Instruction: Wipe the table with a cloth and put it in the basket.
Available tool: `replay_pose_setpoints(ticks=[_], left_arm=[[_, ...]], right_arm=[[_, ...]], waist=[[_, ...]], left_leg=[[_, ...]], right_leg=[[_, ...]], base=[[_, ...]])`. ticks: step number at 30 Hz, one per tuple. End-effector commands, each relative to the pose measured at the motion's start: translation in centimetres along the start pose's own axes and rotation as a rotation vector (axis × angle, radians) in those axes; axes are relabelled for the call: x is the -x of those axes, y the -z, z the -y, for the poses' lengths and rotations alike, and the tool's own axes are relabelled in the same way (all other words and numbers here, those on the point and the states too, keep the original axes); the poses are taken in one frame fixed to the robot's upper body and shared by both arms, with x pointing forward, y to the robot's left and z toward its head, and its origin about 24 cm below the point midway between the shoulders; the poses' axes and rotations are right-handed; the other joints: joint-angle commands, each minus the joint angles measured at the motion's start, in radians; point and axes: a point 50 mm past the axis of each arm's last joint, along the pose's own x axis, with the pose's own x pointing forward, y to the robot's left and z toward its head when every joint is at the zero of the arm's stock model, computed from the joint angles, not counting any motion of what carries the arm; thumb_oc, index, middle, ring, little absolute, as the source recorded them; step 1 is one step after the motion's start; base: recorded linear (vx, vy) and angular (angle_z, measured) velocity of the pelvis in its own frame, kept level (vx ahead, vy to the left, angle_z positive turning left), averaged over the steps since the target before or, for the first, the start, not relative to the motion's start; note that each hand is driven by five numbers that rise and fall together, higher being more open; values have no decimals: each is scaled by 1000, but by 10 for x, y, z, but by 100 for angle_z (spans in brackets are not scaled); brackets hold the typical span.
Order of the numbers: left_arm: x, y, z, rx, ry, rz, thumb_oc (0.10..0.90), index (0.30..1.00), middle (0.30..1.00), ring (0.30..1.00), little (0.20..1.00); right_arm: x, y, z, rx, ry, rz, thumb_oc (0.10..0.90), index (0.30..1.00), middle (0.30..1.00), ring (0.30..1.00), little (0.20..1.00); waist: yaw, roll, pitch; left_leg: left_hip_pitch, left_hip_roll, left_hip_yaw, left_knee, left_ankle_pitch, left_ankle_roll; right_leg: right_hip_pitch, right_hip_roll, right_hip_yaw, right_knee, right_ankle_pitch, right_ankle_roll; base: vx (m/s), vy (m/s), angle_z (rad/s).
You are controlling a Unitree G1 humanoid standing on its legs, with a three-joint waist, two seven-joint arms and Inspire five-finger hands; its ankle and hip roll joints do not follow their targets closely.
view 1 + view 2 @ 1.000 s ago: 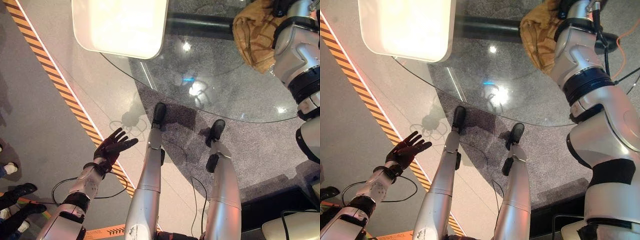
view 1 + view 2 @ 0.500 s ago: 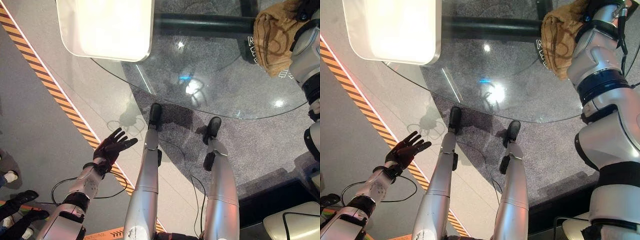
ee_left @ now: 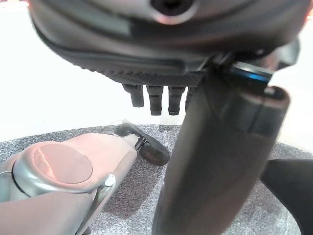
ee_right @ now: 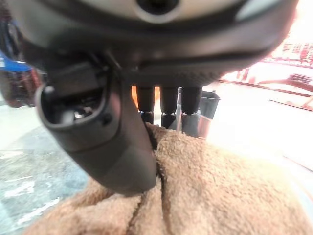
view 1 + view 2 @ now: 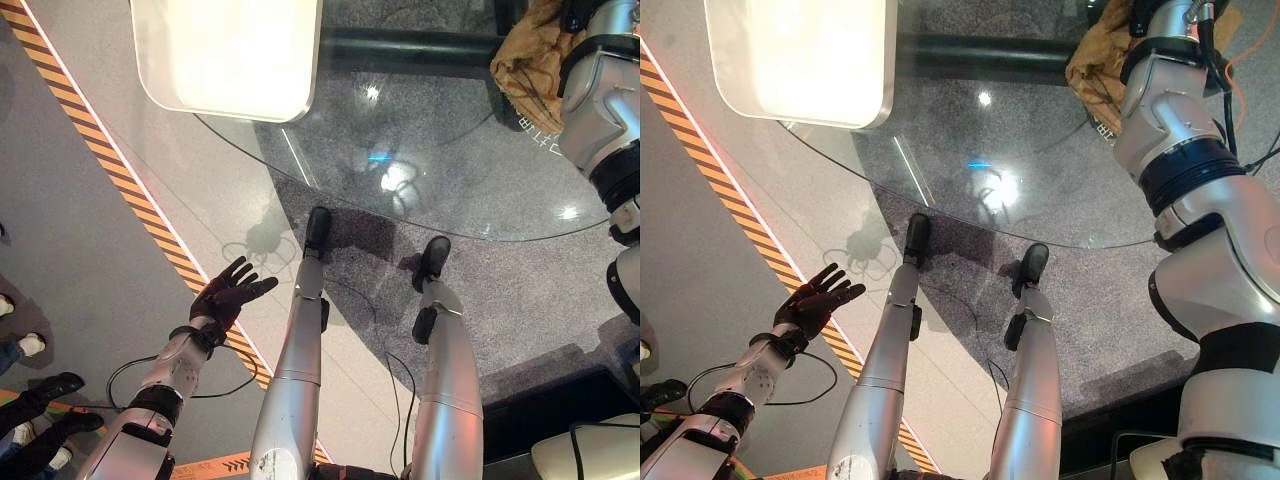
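A brown terry cloth [image 5: 530,60] hangs bunched over the far right part of the round glass table [image 5: 400,215]. In the right wrist view my right hand [image 4: 146,29] has its thumb [image 4: 112,147] pressed into the cloth [image 4: 220,196], with its fingers curled into the folds. The cloth also shows beside my right forearm in the right eye view [image 5: 1095,60]. My left hand [image 5: 232,296] is held out low at the left over the floor, fingers spread and holding nothing.
A white container with rounded corners [image 5: 230,50] stands at the table's far left. An orange-and-black striped tape [image 5: 100,165] runs across the floor on the left. A person's shoes [image 5: 25,345] show at the lower left edge.
The camera has shifted. The cloth, already bunched under my right hand about a second ago, now looks narrower. My left hand holds the same pose.
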Motion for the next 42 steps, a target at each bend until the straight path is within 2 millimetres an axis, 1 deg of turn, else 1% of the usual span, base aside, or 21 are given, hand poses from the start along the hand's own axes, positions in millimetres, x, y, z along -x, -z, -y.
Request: replay_pose_setpoints(ticks=[1,9,14,17,18,23,24,27,33,42], left_arm=[[8,16,-11,10,-41,-17,800,900,900,900,900],[8,24,-5,7,-25,-22,800,900,900,900,900],[7,26,-3,9,-20,-22,800,900,900,900,900],[7,28,-1,9,-16,-22,800,900,900,900,900],[5,23,1,7,-10,-7,800,900,900,900,900],[6,28,4,6,-7,-7,800,900,900,900,900],[5,28,5,5,-7,-7,800,900,900,900,900],[5,27,4,6,-9,-4,800,900,900,900,900],[3,27,6,9,-16,3,800,900,900,900,900],[2,27,8,16,-22,20,800,900,900,900,900]], right_arm=[[-8,-38,42,14,164,188,100,300,300,300,200],[8,-83,38,-56,114,333,100,300,300,300,200],[20,-105,36,-94,82,416,100,300,300,300,200],[30,-119,34,-135,64,477,100,300,300,300,200],[30,-121,39,-144,77,483,100,300,300,300,200],[46,-139,40,-205,53,577,100,300,300,300,200],[46,-140,41,-206,53,579,100,300,300,300,200],[58,-151,44,-247,38,636,100,300,300,300,200],[72,-158,41,-288,13,670,100,300,300,300,200],[78,-158,27,-329,-46,673,100,300,300,300,200]], waist=[[12,12,-12],[25,21,-12],[30,24,-12],[33,25,-12],[34,26,-12],[34,23,-12],[34,23,-12],[29,18,-12],[21,10,-12],[22,5,-12]], left_leg=[[27,-111,91,54,-106,133],[34,-117,91,50,-105,132],[36,-119,92,51,-105,132],[36,-120,92,51,-103,133],[6,-121,92,44,-67,136],[7,-122,90,44,-66,138],[6,-122,90,43,-65,138],[3,-121,92,51,-67,138],[8,-122,90,50,-66,140],[15,-123,83,53,-66,140]], right_leg=[[82,96,-110,-103,-17,-66],[88,92,-116,-106,-19,-67],[90,90,-118,-102,-24,-66],[91,90,-119,-101,-26,-66],[67,89,-133,-116,9,-73],[68,93,-132,-114,10,-73],[67,93,-132,-115,10,-73],[65,95,-129,-111,10,-72],[67,101,-122,-112,12,-70],[75,101,-118,-114,17,-67]], base=[[0,0,0],[0,0,0],[0,0,0],[-20,8,0],[-61,20,1],[-12,4,0],[0,0,0],[0,0,0],[0,0,0],[0,0,0]])
